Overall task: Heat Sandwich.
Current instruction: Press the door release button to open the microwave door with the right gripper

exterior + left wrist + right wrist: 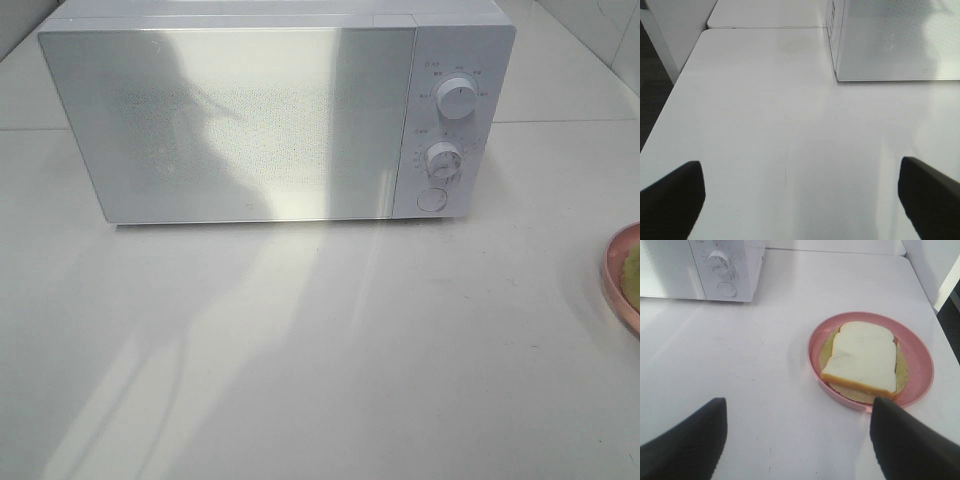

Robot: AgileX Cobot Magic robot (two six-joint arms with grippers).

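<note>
The sandwich (865,357), a white bread slice with an orange edge over a yellow-green layer, lies on a round pink plate (923,358). My right gripper (797,407) hovers open and empty just short of the plate. The white microwave (230,120) stands at the back of the table with its door shut. In the exterior high view only the plate's rim (612,270) and a sliver of the sandwich (634,268) show at the right edge. My left gripper (801,172) is open and empty above bare table, well short of the microwave's corner (840,50). Neither gripper shows in the exterior high view.
The microwave's panel on its right side carries two knobs (458,100) (442,158) and a round button (432,198). White table (300,350) stretches in front of it. In the left wrist view the table's edge (670,100) drops off to a dark floor.
</note>
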